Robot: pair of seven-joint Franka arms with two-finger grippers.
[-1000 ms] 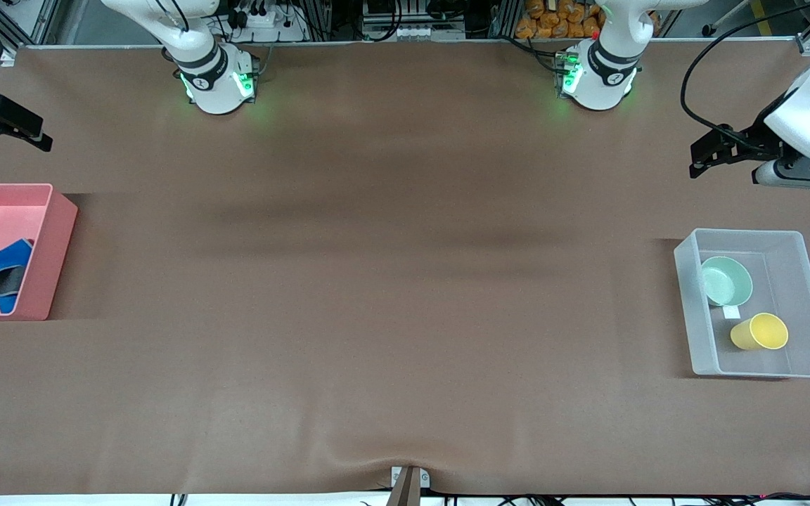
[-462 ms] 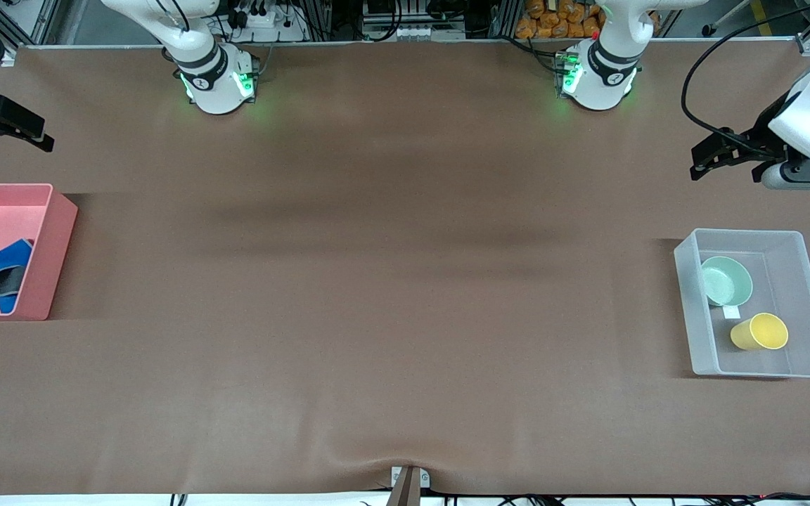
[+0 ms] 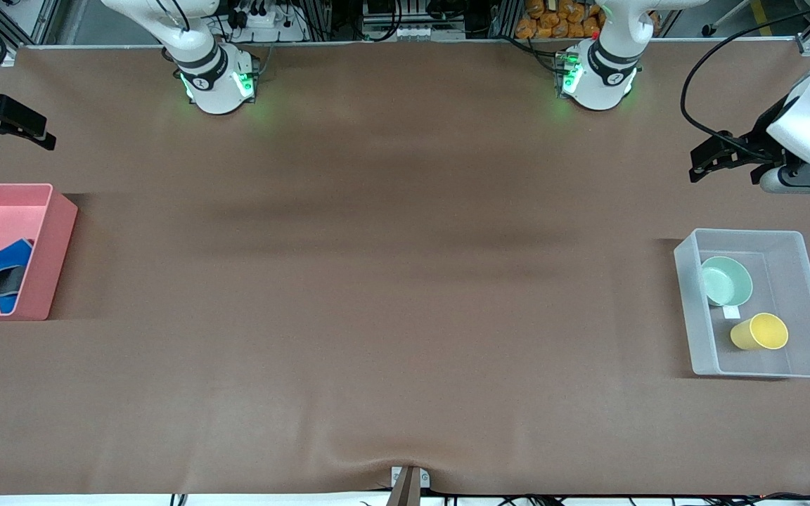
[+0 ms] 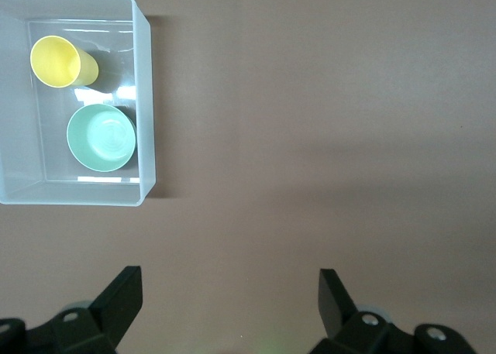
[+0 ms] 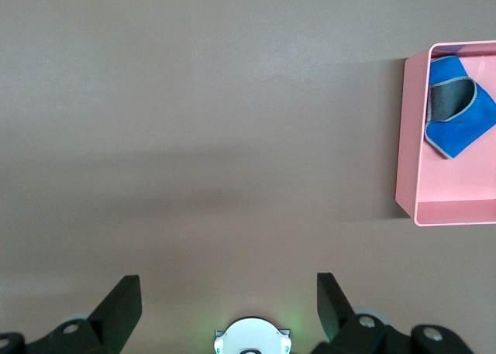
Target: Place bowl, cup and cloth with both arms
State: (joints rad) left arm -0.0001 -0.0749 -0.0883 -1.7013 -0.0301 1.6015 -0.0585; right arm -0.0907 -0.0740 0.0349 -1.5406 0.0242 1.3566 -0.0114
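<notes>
The mint-green bowl (image 3: 726, 280) and the yellow cup (image 3: 759, 332), standing upright, are inside a clear plastic bin (image 3: 690, 302) at the left arm's end of the table. Both also show in the left wrist view: the bowl (image 4: 101, 137) and the cup (image 4: 62, 62). The blue cloth (image 3: 3, 274) with its grey patch lies in a pink bin (image 3: 53, 253) at the right arm's end; it also shows in the right wrist view (image 5: 457, 115). My left gripper (image 3: 711, 156) is open and empty, up over bare table near the clear bin. My right gripper (image 3: 15, 126) is open and empty, over the table's edge near the pink bin.
The two green-lit arm bases (image 3: 219, 81) (image 3: 596, 74) stand along the table's edge farthest from the front camera. The brown table cover (image 3: 391, 281) stretches between the two bins. The right arm's base also shows in the right wrist view (image 5: 249, 337).
The left gripper has not moved. The right gripper has not moved either. Bowl, cup and cloth have not moved.
</notes>
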